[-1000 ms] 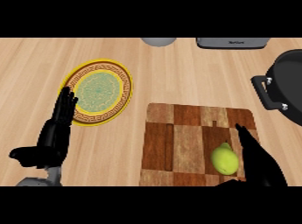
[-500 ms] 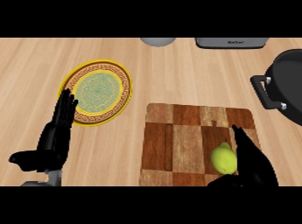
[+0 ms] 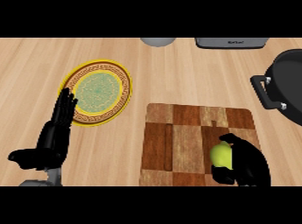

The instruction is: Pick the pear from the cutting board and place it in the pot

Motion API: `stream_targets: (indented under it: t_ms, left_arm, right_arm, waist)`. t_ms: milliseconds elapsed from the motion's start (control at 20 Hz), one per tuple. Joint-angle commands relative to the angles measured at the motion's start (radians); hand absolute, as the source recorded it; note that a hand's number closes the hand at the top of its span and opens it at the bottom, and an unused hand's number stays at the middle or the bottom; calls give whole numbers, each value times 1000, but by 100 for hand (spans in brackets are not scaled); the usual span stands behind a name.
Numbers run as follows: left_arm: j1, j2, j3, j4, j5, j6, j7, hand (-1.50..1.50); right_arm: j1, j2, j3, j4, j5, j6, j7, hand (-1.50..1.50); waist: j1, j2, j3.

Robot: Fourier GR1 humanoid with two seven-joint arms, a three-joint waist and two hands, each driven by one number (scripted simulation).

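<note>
Head view, looking steeply down on the light wooden counter (image 3: 179,70). The yellow-green pear (image 3: 220,156) lay on the lower right part of the brown patchwork wooden cutting board (image 3: 179,140), with the black right hand (image 3: 247,164) wrapped against its right side; the fingers arched over the top of the fruit and the thumb curled in beneath it, so the hand appeared closed around the pear. Whether the fruit had left the board could not be told. The black round pot (image 3: 295,89), with its metal-bolted side handle (image 3: 264,92) facing the board, stood at the right edge of the view, well apart from the pear and partly cut off by the frame. The black left hand (image 3: 53,140) rested at the lower left, fingers straight and pointing up, their tips just beside the rim of the round yellow plate with a green patterned centre (image 3: 101,92). A grey rounded object (image 3: 157,41) and a grey appliance (image 3: 232,42) sat at the far edge of the counter.

Judged risks: the pear's smooth, tapering form could slip from between fingers and thumb during the lift, since much of its left side was uncovered. On the way to the pot, the hand or fruit could strike the near handle or rim, and a release short of the opening would leave the pear on the counter.
</note>
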Motion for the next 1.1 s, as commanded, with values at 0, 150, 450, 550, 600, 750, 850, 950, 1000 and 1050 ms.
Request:
stream_targets:
  t_ms: [0,150,450,550,600,750,850,950,1000,1050]
  left_arm:
    - [25,-7,7,12,-20,-10,-27,0]
    - [-28,-15,48,25,-11,-25,7,0]
    - [-44,-52,5,27,-64,2,34,0]
    - [-2,-26,17,4,-32,-45,4,0]
    - [-17,-68,-21,8,-57,-10,23,0]
    - [-31,-24,17,12,-29,-57,13,0]
    - [5,-44,5,-22,-52,-23,9,0]
    - [-24,-37,34,22,-35,-43,13,0]
    - [-43,-75,13,57,-59,-15,-4,0]
    - [17,-40,25,-15,-29,-49,12,0]
  right_arm:
    - [-35,-18,-14,22,86,-30,-11,150]
    - [11,-29,-12,-8,105,-26,-55,150]
    - [-208,11,-8,199,86,24,-171,150]
    - [-292,-31,-15,245,20,88,-289,150]
    - [-309,-82,-27,287,-8,97,-391,150]
    - [-456,-79,-19,436,0,92,-520,150]
    - [-501,-51,-10,531,51,5,-585,150]
    - [-537,-42,-36,563,73,-44,-623,150]
    - [-570,-53,-44,506,75,-6,-598,150]
    - [-529,-46,-30,513,125,-118,-613,150]
  waist:
    - [0,0,0]
    - [-3,0,0]
    - [12,5,1]
    - [42,9,1]
    - [47,14,3]
    - [56,15,2]
    - [35,7,2]
    - [16,4,1]
    - [9,3,0]
    - [15,2,1]
